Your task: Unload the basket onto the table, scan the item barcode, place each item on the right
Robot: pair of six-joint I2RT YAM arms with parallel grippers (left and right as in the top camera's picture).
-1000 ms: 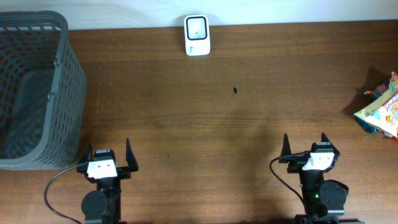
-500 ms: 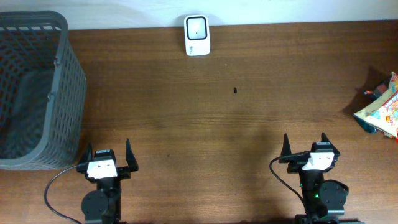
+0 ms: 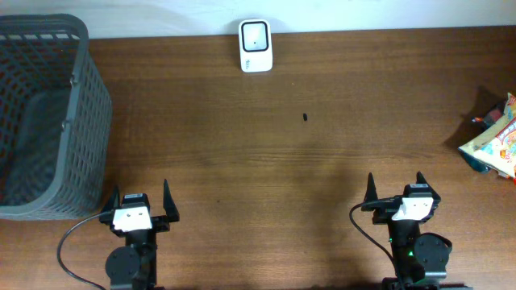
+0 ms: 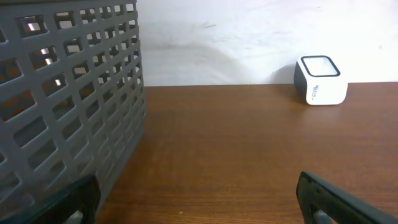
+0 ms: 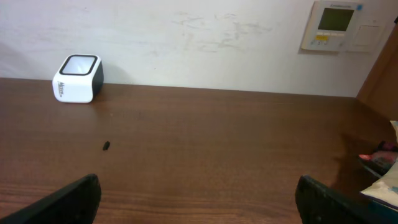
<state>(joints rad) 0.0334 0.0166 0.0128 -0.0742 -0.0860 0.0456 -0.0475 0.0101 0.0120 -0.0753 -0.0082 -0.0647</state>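
A brown wooden table (image 3: 266,161) is seen from overhead, with two robot arms at its near edge. The left gripper (image 3: 141,197) and the right gripper (image 3: 395,187) are well apart, each with jaws spread wide and holding nothing. A white barcode scanner (image 3: 255,46) sits at the far edge, near the middle. The item to scan, a colourful snack packet (image 3: 493,145), lies at the right edge, partly cut off by the frame. It is well away from the scanner and from both grippers. A grey mesh basket (image 3: 81,89) fills the far left corner. A small dark speck (image 3: 305,118) lies on the wood between the scanner and the right gripper.

Only the overhead view shows all of this together. The left wrist view has the basket's wall close on its left and the scanner by a white wall, but not the packet. The right wrist view shows the scanner, the speck, a corner of the packet, and a wall control panel (image 5: 336,25) seen in no other view. The scanner is in plain sight from both wrists.
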